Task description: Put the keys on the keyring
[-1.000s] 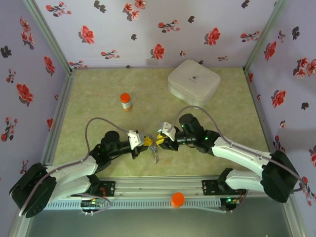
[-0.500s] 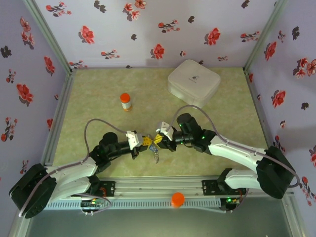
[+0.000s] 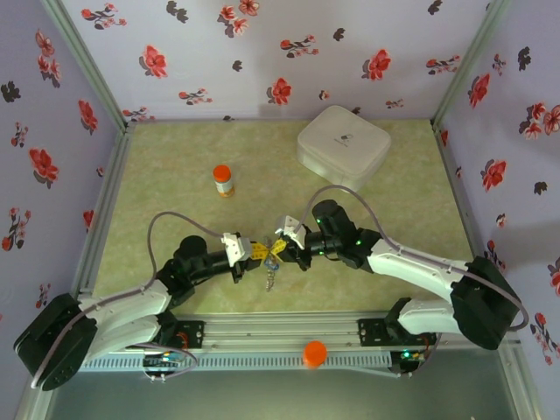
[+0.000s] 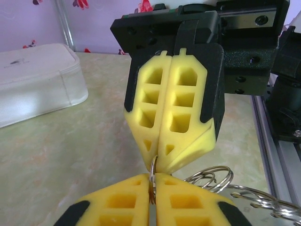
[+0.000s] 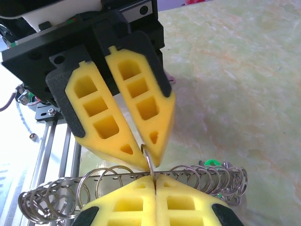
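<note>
Pinching the keyring (image 5: 225,181) tip to tip, left pincer (image 4: 153,184) opening and right pincer (image 5: 154,182) shut.

Count's in: two grippers, left gripper (image 3: 262,253) and right gripper (image 3: 276,249); one orange-capped bottle (image 3: 224,181), one white case (image 3: 343,145), one orange knob (image 3: 314,353), one split ring (image 4: 152,170), plus metal rings (image 5: 207,178) too crowded to count.

Top view: keys (image 3: 271,281) and keyring (image 3: 269,271) hang as one speck at centre frame, below left claw (image 3: 260,253) and right claw (image 3: 277,248). It is too small to count keys or tell colours.

Left wrist view: left claw is cut off by the bottom edge. Keyring runs out at lower right, and its wire vanishes between both claws' tips. Case (image 4: 37,80) is cut by the left edge.

Right wrist view: green bit (image 5: 211,163) is half hidden behind the keyring. Rings at lower left are blurred.
</note>
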Available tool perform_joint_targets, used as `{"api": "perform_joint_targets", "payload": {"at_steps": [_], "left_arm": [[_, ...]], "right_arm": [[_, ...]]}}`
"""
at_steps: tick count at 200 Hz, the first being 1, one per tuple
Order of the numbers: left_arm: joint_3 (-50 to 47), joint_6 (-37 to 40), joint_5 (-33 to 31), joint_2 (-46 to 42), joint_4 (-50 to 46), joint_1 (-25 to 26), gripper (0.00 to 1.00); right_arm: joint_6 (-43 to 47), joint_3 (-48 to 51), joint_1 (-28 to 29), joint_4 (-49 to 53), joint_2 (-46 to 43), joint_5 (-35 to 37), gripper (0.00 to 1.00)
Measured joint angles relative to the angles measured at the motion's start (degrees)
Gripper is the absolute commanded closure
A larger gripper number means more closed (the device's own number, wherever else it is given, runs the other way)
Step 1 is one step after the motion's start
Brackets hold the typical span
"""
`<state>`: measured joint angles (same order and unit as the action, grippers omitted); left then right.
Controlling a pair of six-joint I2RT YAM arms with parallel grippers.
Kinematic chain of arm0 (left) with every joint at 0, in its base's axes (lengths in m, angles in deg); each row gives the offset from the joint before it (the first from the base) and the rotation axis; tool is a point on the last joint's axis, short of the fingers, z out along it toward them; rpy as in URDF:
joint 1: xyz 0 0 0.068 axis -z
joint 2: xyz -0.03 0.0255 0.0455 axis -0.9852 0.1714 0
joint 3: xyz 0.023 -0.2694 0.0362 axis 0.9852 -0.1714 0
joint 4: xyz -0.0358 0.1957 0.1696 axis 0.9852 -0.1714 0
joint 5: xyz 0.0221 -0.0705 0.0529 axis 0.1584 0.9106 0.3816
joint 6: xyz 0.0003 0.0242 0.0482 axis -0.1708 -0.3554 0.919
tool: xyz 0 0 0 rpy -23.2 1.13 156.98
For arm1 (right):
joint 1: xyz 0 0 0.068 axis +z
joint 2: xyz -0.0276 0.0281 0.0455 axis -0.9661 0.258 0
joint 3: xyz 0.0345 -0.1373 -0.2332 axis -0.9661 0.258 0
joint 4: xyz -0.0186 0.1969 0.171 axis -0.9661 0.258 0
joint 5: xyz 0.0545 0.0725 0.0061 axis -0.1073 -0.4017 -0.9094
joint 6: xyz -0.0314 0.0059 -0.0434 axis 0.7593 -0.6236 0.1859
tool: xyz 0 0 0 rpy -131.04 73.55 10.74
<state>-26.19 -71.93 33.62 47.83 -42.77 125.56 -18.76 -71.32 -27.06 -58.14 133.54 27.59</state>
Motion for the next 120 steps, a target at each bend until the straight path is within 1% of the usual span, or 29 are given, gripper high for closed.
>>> {"api": "perform_joint_targets", "payload": {"at_steps": [9,16,45,68,79,101,120], "left_arm": [[0.1,0.8,-0.3,-0.9,-1.1,0.0,0.78],[0.4,1.6,-0.5,-1.6,-2.6,0.0,0.76],[2.8,3.7,-1.0,-3.2,-8.7,0.0,0.78],[4.1,4.6,-1.2,-3.2,-12.2,0.0,0.78],[4.5,4.9,-1.1,-3.2,-13.6,0.0,0.8],[5.3,6.0,-0.7,-3.1,-17.0,0.0,0.9],[6.9,7.4,0.1,-3.1,-20.3,0.0,0.96]], "right_arm": [[0.3,-0.3,0.0,0.7,0.0,0.0,1.0],[0.5,-0.7,0.0,1.6,0.0,0.0,1.0],[3.1,-3.3,0.4,6.1,0.4,1.2,1.0],[6.0,-6.7,1.7,11.0,2.4,3.0,1.0],[7.5,-8.2,2.7,13.1,3.5,4.1,1.0],[10.0,-10.1,4.2,16.6,4.7,6.5,1.0],[11.5,-11.4,4.6,18.6,4.8,8.3,1.0]]}}
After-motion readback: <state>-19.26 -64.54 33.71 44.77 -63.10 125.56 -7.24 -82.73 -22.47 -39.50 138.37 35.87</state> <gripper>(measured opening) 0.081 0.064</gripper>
